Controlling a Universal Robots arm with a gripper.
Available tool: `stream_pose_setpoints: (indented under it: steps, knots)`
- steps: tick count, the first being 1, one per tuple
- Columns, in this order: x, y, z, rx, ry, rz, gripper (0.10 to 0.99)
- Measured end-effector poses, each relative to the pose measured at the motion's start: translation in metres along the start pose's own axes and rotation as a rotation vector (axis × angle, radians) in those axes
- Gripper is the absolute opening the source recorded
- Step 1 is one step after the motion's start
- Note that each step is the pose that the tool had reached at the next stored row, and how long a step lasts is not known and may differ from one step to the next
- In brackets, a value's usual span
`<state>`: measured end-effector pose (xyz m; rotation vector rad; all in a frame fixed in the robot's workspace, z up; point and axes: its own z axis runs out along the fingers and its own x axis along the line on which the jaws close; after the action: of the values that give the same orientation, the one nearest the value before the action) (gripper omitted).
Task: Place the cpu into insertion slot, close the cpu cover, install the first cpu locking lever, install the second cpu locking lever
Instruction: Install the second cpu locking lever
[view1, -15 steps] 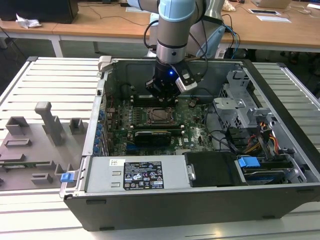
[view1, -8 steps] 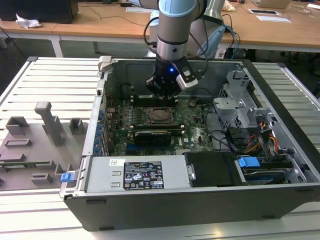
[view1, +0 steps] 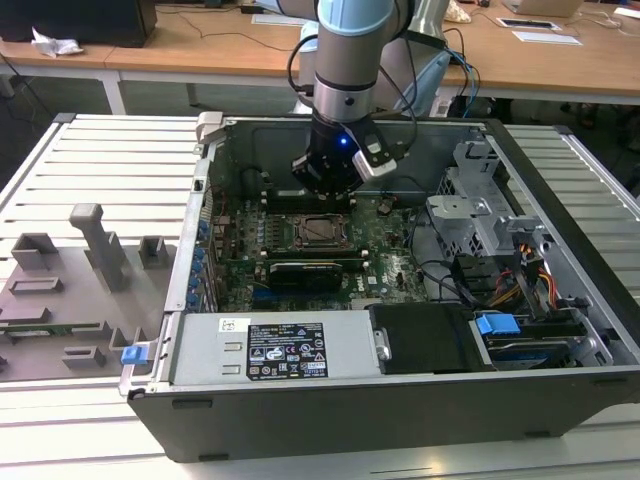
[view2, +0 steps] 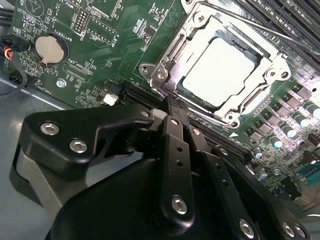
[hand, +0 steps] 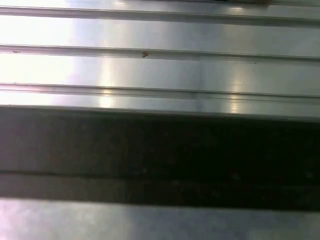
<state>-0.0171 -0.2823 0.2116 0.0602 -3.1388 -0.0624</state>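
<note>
Claw (view2: 172, 107): fingers pressing together, gripping nothing, tips hovering just beside the insertion slot (view2: 220, 70).
Cpu (view2: 216, 71): sitting inside that slot, silvery top showing.
Cpu cover (view2: 260, 60): lying flat over the chip, framing it.
Motherboard (view2: 95, 50): surrounding the slot.

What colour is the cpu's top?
Silvery-white metal; the cpu shows best in the second wrist view.

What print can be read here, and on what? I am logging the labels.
White label on the power supply: print too small to read.
White lettering on the motherboard near the coin battery: too small to read with confidence.
</note>
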Motion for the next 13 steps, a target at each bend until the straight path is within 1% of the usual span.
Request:
stream_pose_setpoints:
  steps: [1, 2, 3, 8, 10, 11, 12, 13]
  knots:
    - [0.0001, -0.0015, -0.0001, 0.000, 0.0000, 0.000, 0.106]
    - [0.0002, -0.0047, -0.0002, 0.000, 0.0000, 0.000, 0.106]
    - [0.0002, -0.0059, -0.0002, 0.000, 0.0000, 0.000, 0.106]
    - [0.0004, -0.0108, -0.0004, 0.000, -0.0001, 0.000, 0.106]
    - [0.0005, -0.0114, -0.0016, 0.000, 0.0000, 0.000, 0.106]
    - [0.0005, -0.0114, -0.0035, -0.001, 0.0000, 0.000, 0.106]
    - [0.0004, -0.0111, -0.0110, -0.001, -0.0001, 0.000, 0.106]
    - [0.0005, -0.0107, -0.0212, -0.001, 0.0000, 0.000, 0.106]
